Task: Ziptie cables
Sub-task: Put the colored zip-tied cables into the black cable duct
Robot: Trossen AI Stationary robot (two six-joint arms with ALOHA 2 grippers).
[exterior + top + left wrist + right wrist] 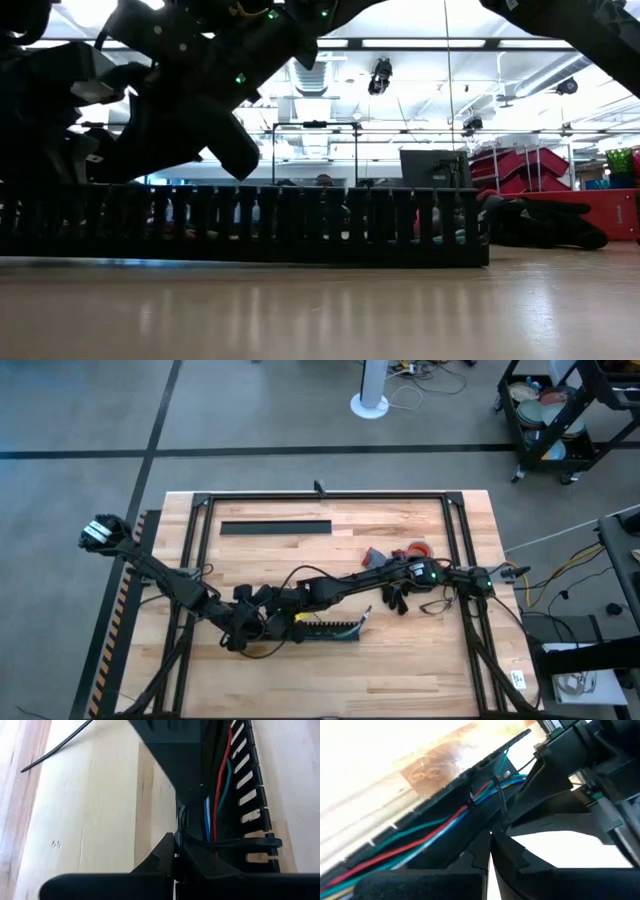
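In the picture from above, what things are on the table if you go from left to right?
Left tool → comb-toothed black duct → red tape roll. The flat black strip lies apart, farther back.

Coloured cables (pixel 435 831) ziptied (pixel 499 800) in duct (pixel 325 628)

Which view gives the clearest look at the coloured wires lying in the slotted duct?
The right wrist view: the wires, red, green, blue and white, run along inside the slotted duct with a ziptie looped over them. The left wrist view shows a shorter stretch; the high view shows the duct with the wires' ends sticking out, and the low view only the duct.
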